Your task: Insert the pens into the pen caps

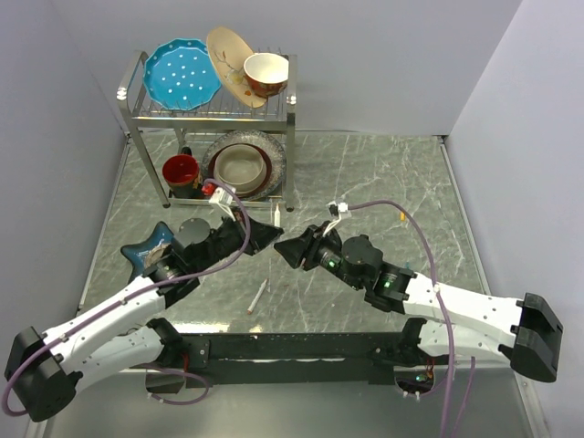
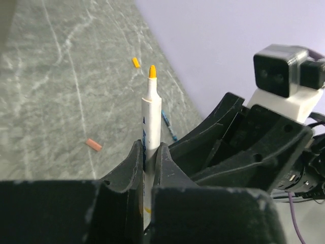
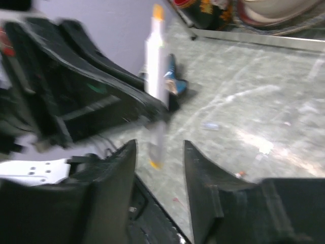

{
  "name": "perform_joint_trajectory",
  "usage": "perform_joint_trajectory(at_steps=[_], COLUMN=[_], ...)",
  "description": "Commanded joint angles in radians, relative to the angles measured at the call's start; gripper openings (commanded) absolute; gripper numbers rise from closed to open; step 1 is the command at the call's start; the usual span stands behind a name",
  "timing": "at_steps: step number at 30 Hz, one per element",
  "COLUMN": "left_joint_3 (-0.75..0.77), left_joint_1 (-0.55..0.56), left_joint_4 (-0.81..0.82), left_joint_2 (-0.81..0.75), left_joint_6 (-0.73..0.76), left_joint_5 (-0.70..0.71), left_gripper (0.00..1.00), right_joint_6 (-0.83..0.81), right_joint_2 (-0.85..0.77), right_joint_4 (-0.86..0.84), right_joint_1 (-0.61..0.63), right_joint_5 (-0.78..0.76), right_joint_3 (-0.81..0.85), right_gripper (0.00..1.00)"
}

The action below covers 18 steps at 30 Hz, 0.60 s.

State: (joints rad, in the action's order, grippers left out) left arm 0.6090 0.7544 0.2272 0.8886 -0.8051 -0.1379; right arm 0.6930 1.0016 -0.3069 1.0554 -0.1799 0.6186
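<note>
From above, the left tool (image 1: 267, 237) and the right tool (image 1: 290, 248) are seen tip to tip over the surface (image 1: 383, 173). A loose white pen (image 1: 257, 297) is laid flat near the arms' bases.

From the left wrist, an orange-tipped pen (image 2: 151, 114) is clamped upright in the left tool (image 2: 150, 150). An orange cap (image 2: 135, 62), a pink cap (image 2: 94, 145) and a blue pen (image 2: 169, 125) are laid beyond.

From the right wrist, much is blurred. The right tool (image 3: 158, 169) is spread apart, with the orange-tipped pen's low end between its fingers (image 3: 119, 178), not gripped.
</note>
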Motion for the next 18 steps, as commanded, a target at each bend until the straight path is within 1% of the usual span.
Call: perform_joint_trajectory(at_steps=[1, 2, 3, 4, 5, 6, 8, 9, 10, 12, 13, 15, 16, 18], left_joint_3=[0.165, 0.19, 0.233, 0.251, 0.268, 0.293, 0.305, 0.316, 0.317, 0.313, 0.307, 0.282, 0.272, 0.241], left_joint_1=[0.003, 0.003, 0.003, 0.003, 0.003, 0.003, 0.003, 0.003, 0.003, 0.003, 0.003, 0.002, 0.003, 0.003], left_joint_4=[-0.155, -0.188, -0.257, -0.285, -0.308, -0.354, -0.391, -0.408, -0.439, -0.456, -0.465, -0.463, -0.453, -0.437], left_joint_2=[-0.062, -0.066, -0.074, -0.079, -0.083, -0.091, -0.1, -0.111, -0.114, -0.129, -0.135, -0.152, -0.158, -0.177], left_joint_6=[0.144, 0.167, 0.213, 0.236, 0.26, 0.309, 0.381, 0.398, 0.42, 0.478, 0.492, 0.52, 0.523, 0.521], left_joint_5=[0.076, 0.087, 0.098, 0.107, 0.119, 0.121, 0.107, 0.103, 0.09, 0.051, 0.04, 0.017, 0.015, 0.014], left_gripper=[0.01, 0.01, 0.01, 0.01, 0.01, 0.01, 0.01, 0.01, 0.01, 0.01, 0.01, 0.01, 0.01, 0.01], right_joint_6=[-0.101, -0.124, -0.162, -0.173, -0.179, -0.187, -0.199, -0.213, -0.216, -0.222, -0.22, -0.202, -0.198, -0.175], right_joint_2=[-0.084, -0.09, -0.096, -0.095, -0.092, -0.087, -0.078, -0.072, -0.055, -0.026, 0.012, 0.06, 0.113, 0.172], right_joint_4=[0.146, 0.219, 0.257, 0.299, 0.383, 0.412, 0.469, 0.483, 0.495, 0.525, 0.534, 0.552, 0.551, 0.548], right_joint_1=[-0.003, -0.009, -0.038, -0.064, -0.096, -0.191, -0.288, -0.334, -0.429, -0.513, -0.599, -0.681, -0.743, -0.802], right_joint_5=[-0.171, -0.205, -0.251, -0.312, -0.334, -0.336, -0.336, -0.339, -0.345, -0.336, -0.326, -0.284, -0.268, -0.273], right_joint_3=[0.042, 0.055, 0.07, 0.105, 0.122, 0.139, 0.164, 0.168, 0.179, 0.194, 0.214, 0.245, 0.253, 0.282], right_gripper=[0.54, 0.56, 0.56, 0.56, 0.56, 0.56, 0.56, 0.56, 0.55, 0.55, 0.55, 0.54, 0.54, 0.54])
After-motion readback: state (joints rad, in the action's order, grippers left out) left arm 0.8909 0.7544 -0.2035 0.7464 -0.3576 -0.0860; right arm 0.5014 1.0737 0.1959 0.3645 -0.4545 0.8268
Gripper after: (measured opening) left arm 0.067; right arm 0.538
